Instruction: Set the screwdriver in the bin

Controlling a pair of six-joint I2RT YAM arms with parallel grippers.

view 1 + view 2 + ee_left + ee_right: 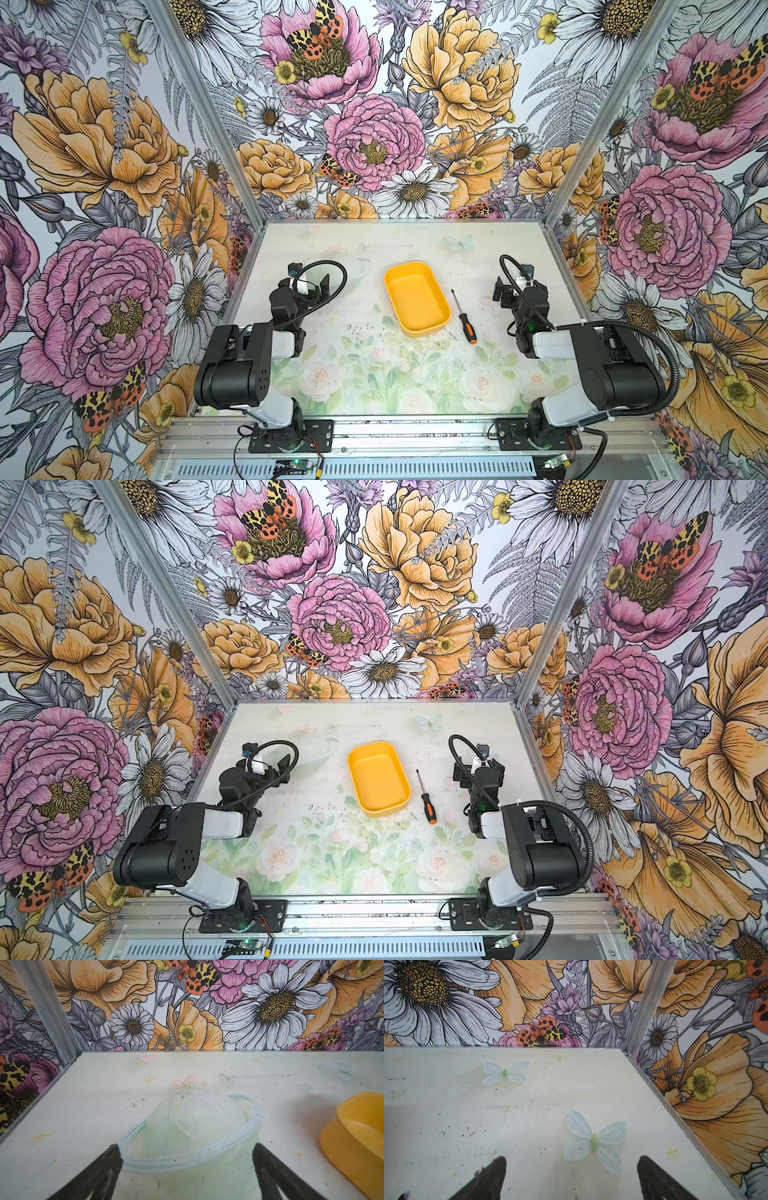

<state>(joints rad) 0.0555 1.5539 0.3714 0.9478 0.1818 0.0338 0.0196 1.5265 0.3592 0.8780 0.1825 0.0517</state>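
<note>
The yellow-orange bin [417, 298] [378, 778] sits empty near the middle of the table in both top views, and its corner shows in the left wrist view [357, 1138]. The screwdriver [464, 316] [426, 796] lies flat on the table just right of the bin, thin shaft pointing away, orange-ended black handle toward the front. My left gripper [309, 284] [187, 1153] hovers open and empty left of the bin. My right gripper [517, 286] [571, 1164] stands open and empty right of the screwdriver, which is out of the right wrist view.
The table [415, 374] carries a pale floral print with printed butterflies [593, 1142]. Flowered walls with aluminium posts [569, 166] close the back and both sides. The arm bases [291, 436] are bolted to the front rail.
</note>
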